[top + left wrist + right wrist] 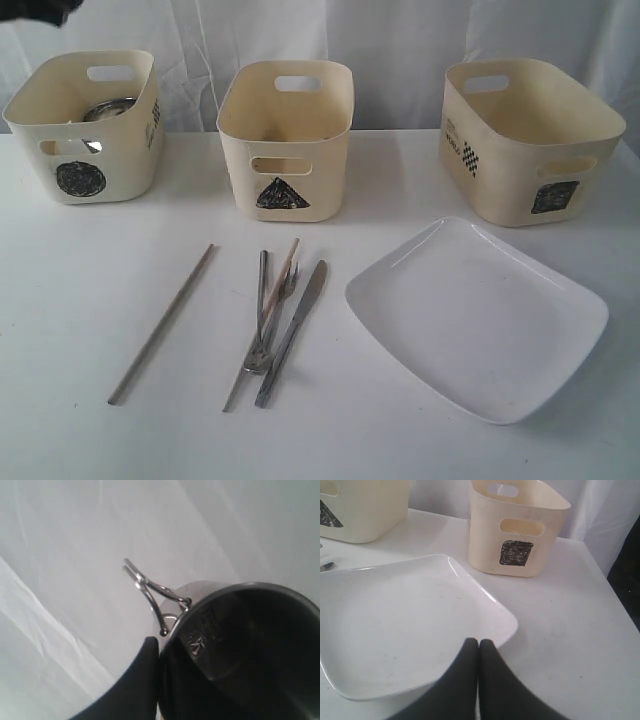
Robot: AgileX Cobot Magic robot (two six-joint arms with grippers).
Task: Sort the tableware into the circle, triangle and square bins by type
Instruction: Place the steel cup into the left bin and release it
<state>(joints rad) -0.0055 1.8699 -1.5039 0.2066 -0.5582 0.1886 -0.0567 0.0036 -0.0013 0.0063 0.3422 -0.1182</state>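
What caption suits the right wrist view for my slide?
Shut right gripper at the edge of the white plate, with the empty-looking square bin waiting just beyond.

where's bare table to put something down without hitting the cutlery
Widest bare table: front left, between the circle bin and the lone chopstick. Also the strip between the triangle bin and square bin, behind the plate. Crowded: the overlapped cutlery cluster between the lone chopstick and plate.
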